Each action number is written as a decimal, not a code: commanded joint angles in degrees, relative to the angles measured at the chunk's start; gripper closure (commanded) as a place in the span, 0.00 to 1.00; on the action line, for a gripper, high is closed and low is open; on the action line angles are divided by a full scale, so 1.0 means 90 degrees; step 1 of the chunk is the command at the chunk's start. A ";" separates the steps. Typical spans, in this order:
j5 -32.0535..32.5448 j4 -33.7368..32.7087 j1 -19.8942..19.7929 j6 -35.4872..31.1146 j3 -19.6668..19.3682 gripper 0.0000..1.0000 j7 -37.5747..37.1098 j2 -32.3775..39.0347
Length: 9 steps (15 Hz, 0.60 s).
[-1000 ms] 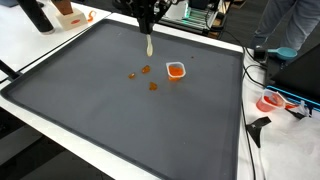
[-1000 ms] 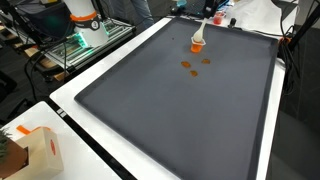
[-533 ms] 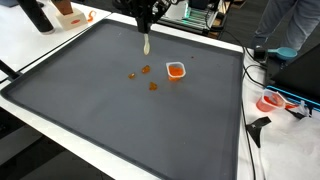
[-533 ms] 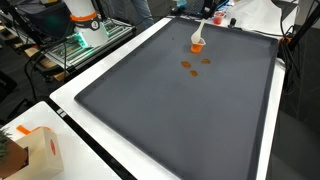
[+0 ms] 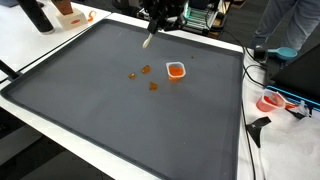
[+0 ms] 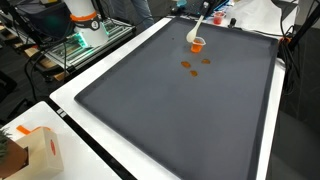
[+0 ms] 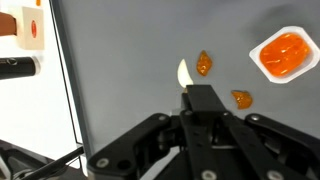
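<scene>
Since a second ago, gripper (image 5: 156,26) has turned while barely moving from its place, and the white spoon (image 5: 148,41) it carries now hangs slanted rather than straight down, bowl end lifted clear of the surface. Claw is clamped on the spoon's upper handle; in the wrist view only the pale tip (image 7: 185,72) shows past the closed fingers (image 7: 201,98). Small plastic cup (image 5: 176,70) with orange filling sits on the mat near the spoon; in an exterior view the spoon (image 6: 199,27) appears just above the cup (image 6: 197,44). Three orange pieces (image 5: 145,70) lie loose on the mat beside the cup, none touching it. Judgement: spoon looks light, thin and stiff, probably smooth plastic, so it may pivot or slip between flat pads. A hold across the flat of the handle, as now, seems soundest. Orange bits look soft and moist, likely to smear
</scene>
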<state>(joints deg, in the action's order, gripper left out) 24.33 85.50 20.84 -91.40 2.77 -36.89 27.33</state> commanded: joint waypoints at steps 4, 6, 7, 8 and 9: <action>0.1148 -0.0922 0.0680 0.0735 -0.0243 0.97 -0.1583 0.1161; 0.1352 -0.1115 0.0768 0.0839 -0.0270 0.97 -0.1893 0.1435; 0.1451 -0.1211 0.0809 0.0867 -0.0295 0.97 -0.2092 0.1562; 0.1479 -0.1317 0.0815 0.0914 -0.0288 0.97 -0.2183 0.1678; 0.1515 -0.1405 0.0821 0.0945 -0.0297 0.97 -0.2278 0.1790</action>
<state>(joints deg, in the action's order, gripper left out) 36.09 77.14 27.10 -85.60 0.96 -54.53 39.52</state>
